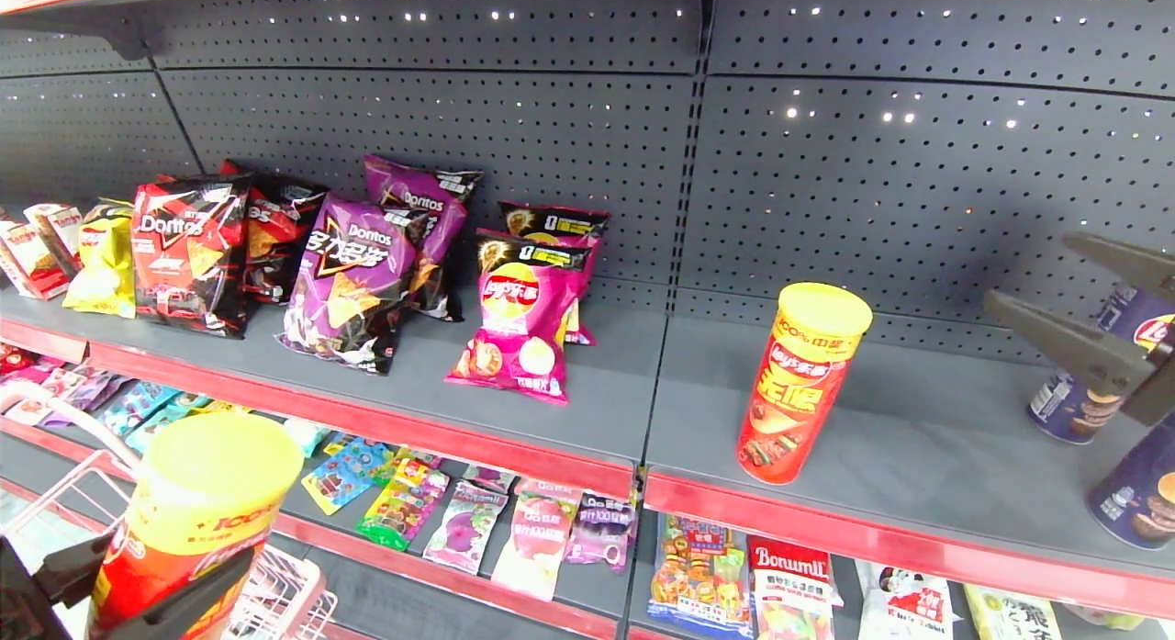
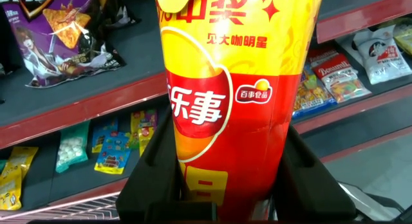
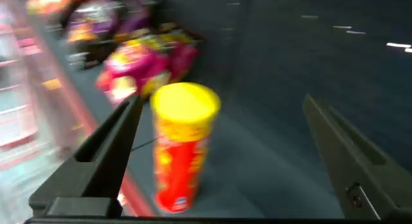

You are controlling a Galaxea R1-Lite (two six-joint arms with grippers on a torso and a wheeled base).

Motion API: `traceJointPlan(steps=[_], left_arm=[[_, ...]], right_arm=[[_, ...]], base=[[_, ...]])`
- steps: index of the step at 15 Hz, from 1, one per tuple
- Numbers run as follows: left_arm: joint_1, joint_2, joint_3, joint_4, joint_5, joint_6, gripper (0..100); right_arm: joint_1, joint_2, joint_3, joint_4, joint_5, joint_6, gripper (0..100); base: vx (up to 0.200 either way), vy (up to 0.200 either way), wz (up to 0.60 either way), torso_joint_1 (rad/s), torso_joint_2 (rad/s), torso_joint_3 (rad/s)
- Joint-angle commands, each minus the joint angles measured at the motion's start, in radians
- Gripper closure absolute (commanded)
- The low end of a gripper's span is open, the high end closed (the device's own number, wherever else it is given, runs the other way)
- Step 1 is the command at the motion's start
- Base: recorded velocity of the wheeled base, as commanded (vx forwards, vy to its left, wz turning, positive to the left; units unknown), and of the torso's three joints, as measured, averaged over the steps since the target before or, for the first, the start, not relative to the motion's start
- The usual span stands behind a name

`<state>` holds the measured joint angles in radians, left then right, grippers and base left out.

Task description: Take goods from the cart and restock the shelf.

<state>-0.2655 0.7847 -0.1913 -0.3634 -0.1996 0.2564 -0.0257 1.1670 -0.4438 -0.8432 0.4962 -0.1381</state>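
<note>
Clamped around a red-and-yellow cylindrical chip canister with a yellow lid [image 1: 197, 521], the left gripper [image 1: 128, 589] sat in the lower left corner of the head view, its black fingers [image 1: 60, 567] pressing the tube's lower part from both sides. The left wrist view showed the same grasp, with the left gripper [image 2: 225, 185] closed on the held canister [image 2: 228, 102], which stood upright between the pads. Just beside it, at the bottom left of the head view, lay the rim of a pink wire cart [image 1: 285, 594]. The right gripper [image 1: 1028, 271] hung at the right edge of the frame above the grey metal shelf board with a red front strip [image 1: 918, 438], its two dark fingers spread apart and holding nothing. A second red-and-yellow canister [image 1: 803, 383] stood upright on that board right of centre, near the front edge and apart from the right gripper. In the right wrist view this second canister [image 3: 183, 153] appeared beyond the spread fingers of the right gripper [image 3: 219, 105], touching neither. Two dark blue cylindrical cans [image 1: 1074, 392] stood at the far right of the board, partly behind the right gripper. On the left half of the board leaned a pink crisp bag [image 1: 519, 319], a purple tortilla-chip bag [image 1: 353, 282], a red-and-black chip bag [image 1: 188, 254] and a yellow snack bag [image 1: 106, 263]. Small colourful sweet packets [image 1: 542, 539] lay on the lower shelf along the bottom of the frame.
</note>
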Motion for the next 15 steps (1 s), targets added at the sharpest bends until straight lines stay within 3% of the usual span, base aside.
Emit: traceJointPlan(steps=[1,3,5,6,9,13,15], left_arm=[[0.0,0.016,-0.042,0.0,0.0,0.0,100],[0.0,0.039,-0.074,-0.002,-0.001,-0.002,100],[0.0,0.062,-0.108,-0.005,-0.008,-0.002,100],[-0.001,0.064,-0.122,-0.005,-0.009,-0.002,100],[-0.001,0.09,-0.192,-0.005,-0.012,-0.008,100],[-0.003,0.163,-0.274,-0.014,-0.073,-0.012,100],[-0.006,0.208,-0.323,-0.019,-0.092,-0.026,100]], right_arm=[[0.023,-0.026,-0.015,0.0,-0.186,0.003,0],[0.026,-0.027,-0.038,0.0,-0.34,0.034,0],[0.036,-0.041,-0.036,0.007,-0.709,0.018,0],[0.092,-0.056,-0.026,0.019,-0.735,0.023,0],[0.119,-0.132,-0.029,0.095,-0.74,0.035,0],[0.116,-0.432,-0.107,0.737,-0.734,0.009,0],[0.099,-0.506,-0.079,0.826,-0.742,0.002,0]], base=[[0.0,0.0,0.0,0.0,0.0,0.0],[0.0,0.0,0.0,0.0,0.0,0.0],[0.0,0.0,0.0,0.0,0.0,0.0],[0.0,0.0,0.0,0.0,0.0,0.0],[0.0,0.0,0.0,0.0,0.0,0.0],[0.0,0.0,0.0,0.0,0.0,0.0],[0.0,0.0,0.0,0.0,0.0,0.0]])
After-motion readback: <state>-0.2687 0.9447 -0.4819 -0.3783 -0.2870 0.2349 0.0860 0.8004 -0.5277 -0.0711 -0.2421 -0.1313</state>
